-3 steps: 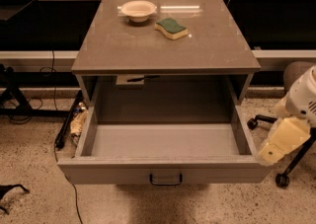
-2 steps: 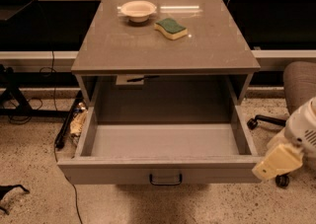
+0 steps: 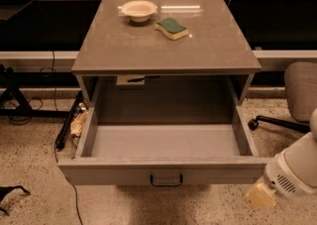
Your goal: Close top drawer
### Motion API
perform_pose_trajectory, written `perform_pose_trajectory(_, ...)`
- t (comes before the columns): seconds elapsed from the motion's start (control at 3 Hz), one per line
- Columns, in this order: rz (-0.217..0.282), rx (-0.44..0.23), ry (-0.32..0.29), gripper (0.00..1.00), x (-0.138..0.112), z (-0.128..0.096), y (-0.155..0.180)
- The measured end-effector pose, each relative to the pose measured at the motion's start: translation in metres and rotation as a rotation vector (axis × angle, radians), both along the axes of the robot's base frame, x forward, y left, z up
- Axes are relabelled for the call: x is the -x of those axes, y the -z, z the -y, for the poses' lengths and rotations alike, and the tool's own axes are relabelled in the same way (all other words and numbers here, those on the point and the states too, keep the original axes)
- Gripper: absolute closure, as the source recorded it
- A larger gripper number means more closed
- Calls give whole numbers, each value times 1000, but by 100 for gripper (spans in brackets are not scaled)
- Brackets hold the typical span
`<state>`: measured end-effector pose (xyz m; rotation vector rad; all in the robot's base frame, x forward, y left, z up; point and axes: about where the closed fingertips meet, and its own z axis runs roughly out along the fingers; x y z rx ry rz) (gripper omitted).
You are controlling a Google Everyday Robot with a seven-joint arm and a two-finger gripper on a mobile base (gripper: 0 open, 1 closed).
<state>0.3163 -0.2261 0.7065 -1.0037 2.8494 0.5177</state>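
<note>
The top drawer (image 3: 119,172) is a wide grey box pulled far out of the grey cabinet (image 3: 163,50). Its inside (image 3: 166,142) is bare but for a black pen and a pale flat item at the back left. The flat front panel faces me, with a small black loop handle (image 3: 166,180) at its centre. The two lower drawers are hidden below it. My gripper (image 3: 260,196), a pale yellowish tip on the white arm (image 3: 297,167), is at the lower right, just below the drawer's front right corner. It is apart from the handle.
A cream bowl (image 3: 139,10) and a green and yellow sponge (image 3: 172,28) lie on the cabinet top. A grey office chair (image 3: 299,95) stands at the right. Cables and clutter (image 3: 74,122) lie on the speckled floor left of the drawer.
My gripper has moved down and a little left, from beside the drawer's right front corner to below it. The drawer has not moved.
</note>
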Motion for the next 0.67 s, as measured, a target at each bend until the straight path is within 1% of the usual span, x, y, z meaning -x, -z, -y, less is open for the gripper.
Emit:
perform_pose_trajectory(0.33,-47,6,46,100,11,-9,61)
perform_pose_trajectory(0.67,-47,6,46,100,11,-9,61)
